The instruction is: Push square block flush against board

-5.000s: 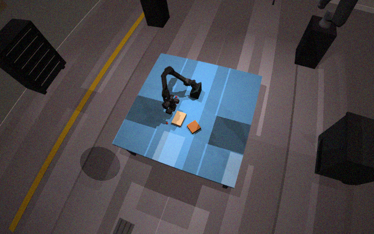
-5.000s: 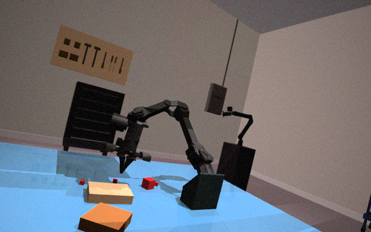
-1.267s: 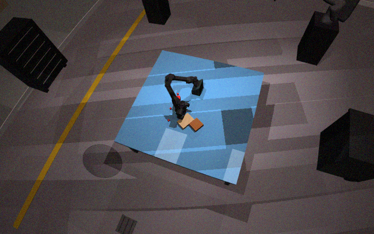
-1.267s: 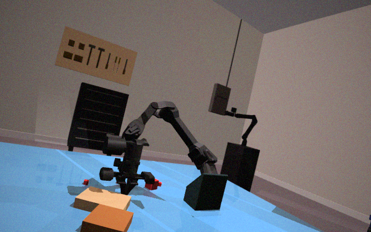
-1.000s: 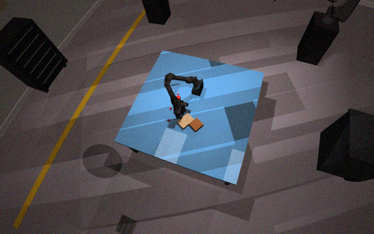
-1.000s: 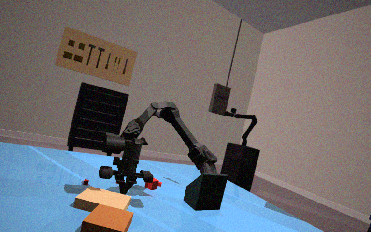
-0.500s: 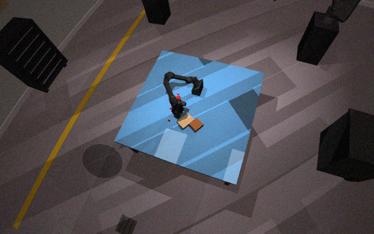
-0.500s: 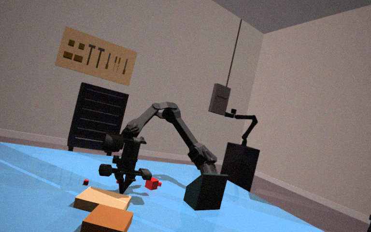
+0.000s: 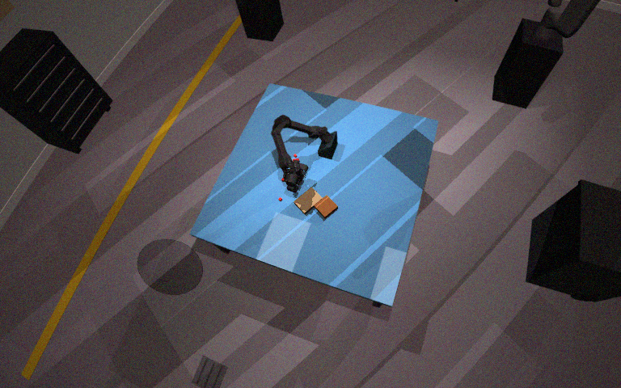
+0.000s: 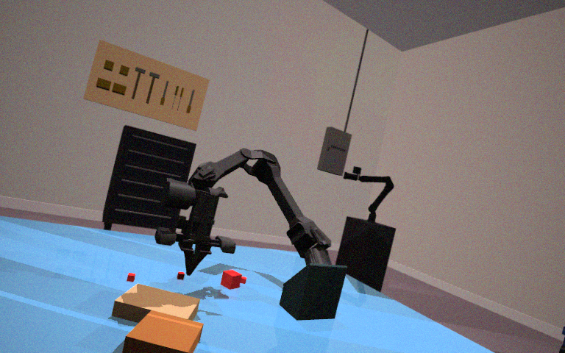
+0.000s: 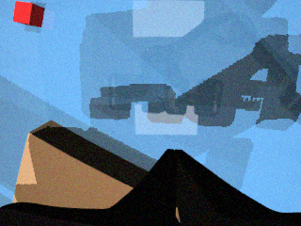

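Note:
The tan board (image 9: 304,201) (image 10: 166,300) (image 11: 75,176) lies flat on the blue table. The orange square block (image 9: 326,207) (image 10: 164,331) lies flat beside the board's long side, near the board's right end in the top view. One block side runs along that board side and appears to touch it. Their right-hand edges look about even, but exact evenness is too small to tell. My gripper (image 9: 294,192) (image 10: 189,273) (image 11: 173,156) is shut and empty. Its tips are above the table, just off the board's far side from the block. The block is not clearly visible in the wrist view.
The blue table (image 9: 356,238) (image 10: 374,329) bears several small red cubes beyond the board, including one red cube (image 9: 280,199) (image 10: 131,276) left of it. A larger red cube (image 10: 231,279) lies between the gripper and the arm's dark base (image 9: 327,146) (image 10: 314,293).

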`<state>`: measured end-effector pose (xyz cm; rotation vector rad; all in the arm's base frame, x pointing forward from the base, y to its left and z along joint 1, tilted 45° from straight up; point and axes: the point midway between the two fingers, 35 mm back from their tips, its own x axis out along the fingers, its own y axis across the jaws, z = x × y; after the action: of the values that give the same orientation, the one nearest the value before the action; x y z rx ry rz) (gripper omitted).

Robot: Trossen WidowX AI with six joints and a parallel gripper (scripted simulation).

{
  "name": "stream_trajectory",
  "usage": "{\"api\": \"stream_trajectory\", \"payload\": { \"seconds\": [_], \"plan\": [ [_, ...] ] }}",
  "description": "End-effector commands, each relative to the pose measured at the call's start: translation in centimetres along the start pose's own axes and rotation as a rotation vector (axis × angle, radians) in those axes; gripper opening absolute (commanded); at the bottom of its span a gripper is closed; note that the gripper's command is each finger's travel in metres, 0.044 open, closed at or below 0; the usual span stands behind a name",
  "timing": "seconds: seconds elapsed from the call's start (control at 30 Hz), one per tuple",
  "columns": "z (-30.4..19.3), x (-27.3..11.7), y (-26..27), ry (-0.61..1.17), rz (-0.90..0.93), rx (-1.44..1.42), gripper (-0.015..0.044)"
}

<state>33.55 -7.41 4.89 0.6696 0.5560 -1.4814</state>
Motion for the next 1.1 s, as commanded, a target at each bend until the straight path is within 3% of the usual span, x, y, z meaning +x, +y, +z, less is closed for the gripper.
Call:
{"api": "stream_trajectory", "payload": {
  "seconds": [0.0, 0.53, 1.07],
  "plan": [
    [-1.0, 0.0, 0.3, 0.004, 0.002, -0.049, 0.0],
    [-11.8, -0.8, 1.9, 0.027, 0.01, -0.566, 0.0],
    [-23.8, -0.5, -0.4, 0.013, 0.0, -1.086, 0.0]
  ]
}}
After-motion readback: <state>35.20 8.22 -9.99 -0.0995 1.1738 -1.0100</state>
